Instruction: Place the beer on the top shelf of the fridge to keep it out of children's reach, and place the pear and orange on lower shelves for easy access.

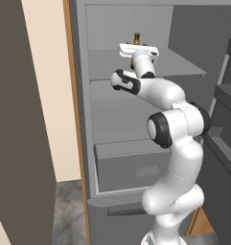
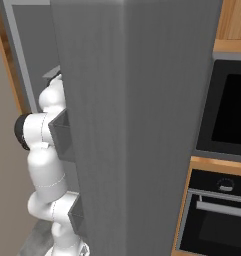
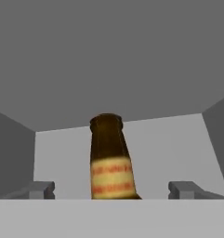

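- We see the beer (image 3: 109, 158) standing upright on the top shelf (image 1: 184, 67) of the fridge (image 1: 81, 119), bottle in the middle.
- Its label is a yellowish band with red marks; we can't read any lettering.
- The gripper (image 3: 112, 189) is released, its fingertips (image 3: 39, 189) spread wide to either side of the bottle, clear of the glass.
- From the left base view just the beer's neck pokes above the hand.
- The bottle's base is cut off.
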Available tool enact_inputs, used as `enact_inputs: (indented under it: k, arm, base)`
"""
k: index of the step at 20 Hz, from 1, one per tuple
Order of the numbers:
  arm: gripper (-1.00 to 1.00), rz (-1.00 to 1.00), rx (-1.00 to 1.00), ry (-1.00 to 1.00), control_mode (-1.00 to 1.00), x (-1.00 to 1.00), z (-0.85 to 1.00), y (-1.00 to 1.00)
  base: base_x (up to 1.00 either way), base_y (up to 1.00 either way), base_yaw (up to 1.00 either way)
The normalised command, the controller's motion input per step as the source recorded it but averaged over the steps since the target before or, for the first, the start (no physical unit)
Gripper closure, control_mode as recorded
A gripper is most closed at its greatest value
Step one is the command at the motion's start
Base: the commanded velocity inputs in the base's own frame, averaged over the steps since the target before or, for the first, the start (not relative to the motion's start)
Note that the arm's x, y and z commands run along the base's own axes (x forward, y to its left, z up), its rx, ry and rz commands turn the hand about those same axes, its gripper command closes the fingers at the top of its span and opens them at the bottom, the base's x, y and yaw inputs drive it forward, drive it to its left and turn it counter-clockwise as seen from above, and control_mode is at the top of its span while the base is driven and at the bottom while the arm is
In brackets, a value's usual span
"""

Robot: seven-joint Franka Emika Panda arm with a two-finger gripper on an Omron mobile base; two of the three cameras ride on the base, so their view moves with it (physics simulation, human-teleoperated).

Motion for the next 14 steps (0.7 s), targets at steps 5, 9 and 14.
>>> enact_inputs:
  k: [5,9,14]
  arm:
    - [-1.00,0.00,-0.05,-0.01,-1.00,-0.23,0.00,-0.03]
    - [-1.00,0.00,-0.05,0.00,-1.00,-0.64,0.00,0.00]
    - [-1.00,0.00,-0.03,0.00,-1.00,-0.68,0.10,0.00]
  base:
    - [0.00,0.00,0.00]
    - [0.00,0.00,0.00]
    - [0.00,0.00,0.00]
